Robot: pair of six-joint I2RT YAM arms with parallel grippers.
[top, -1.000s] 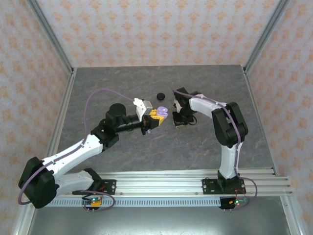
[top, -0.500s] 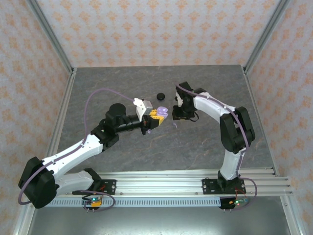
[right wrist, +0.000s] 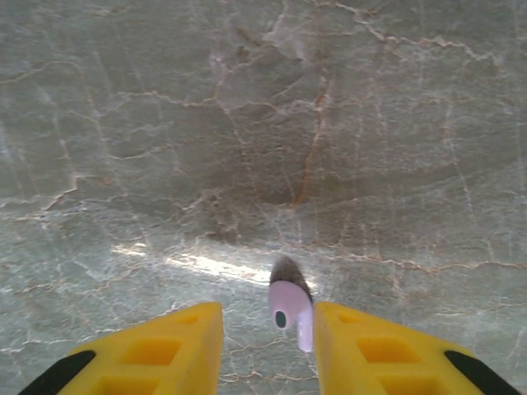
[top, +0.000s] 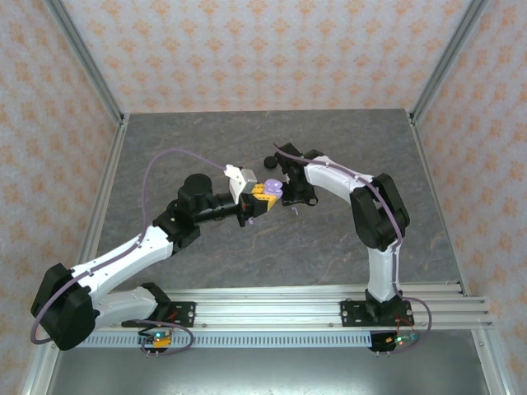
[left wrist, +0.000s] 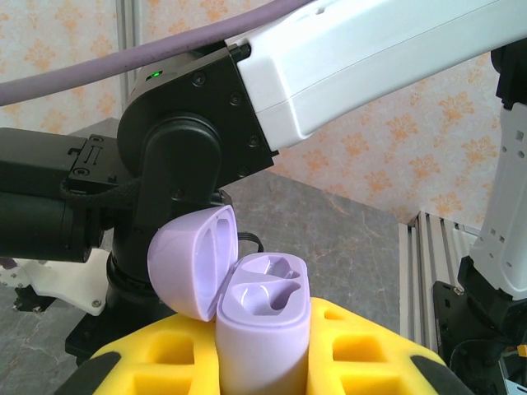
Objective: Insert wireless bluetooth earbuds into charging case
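My left gripper [left wrist: 265, 362] is shut on the pale lilac charging case [left wrist: 262, 329], which stands upright between its yellow fingers. The lid [left wrist: 191, 262] is flipped open to the left and both sockets show bare. From above, the case [top: 272, 188] hangs over the table's middle, with my right gripper [top: 298, 200] close to its right. In the right wrist view my right gripper [right wrist: 269, 329] is open. A lilac earbud [right wrist: 289, 308] shows beside its right finger [right wrist: 370, 350], well apart from the left finger [right wrist: 165, 346]. The earbud rests on the table.
A black round puck [top: 269, 160] lies behind the case, partly covered by the right arm. The grey marble table [top: 206, 247] runs between metal frame posts. The right arm's elbow [top: 375, 206] stands at the right.
The right arm's wrist has swung left, toward the case. The left arm and the case have stayed still.
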